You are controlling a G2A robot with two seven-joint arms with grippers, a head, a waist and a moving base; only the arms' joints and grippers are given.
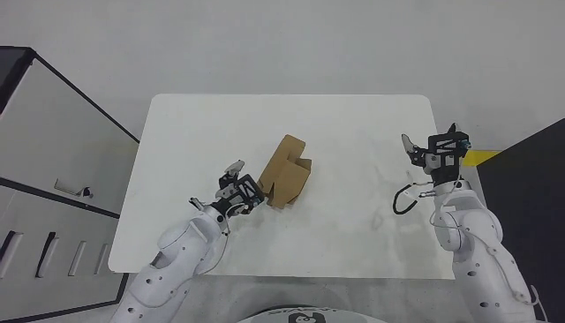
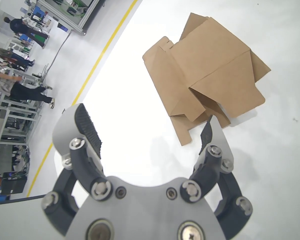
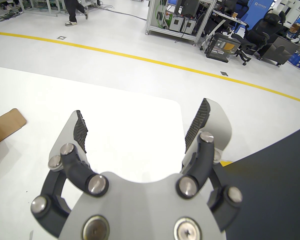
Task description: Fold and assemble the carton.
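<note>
2 grippers gape wide, both empty. The half-folded brown cardboard carton [image 2: 210, 68] lies just ahead of the left gripper [image 2: 146, 118], 1 fingertip [image 2: 207, 131] at its near edge; the right gripper [image 3: 142, 116] stands well apart.

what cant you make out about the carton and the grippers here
Underside of the carton: left wrist view, hidden by its own folded panels.
Most of the carton: right wrist view, cut off by the edge; one corner shows.
Whether the left gripper touches the carton: left wrist view, one fingertip overlaps its edge.
Fold lines: top view, too small.
</note>
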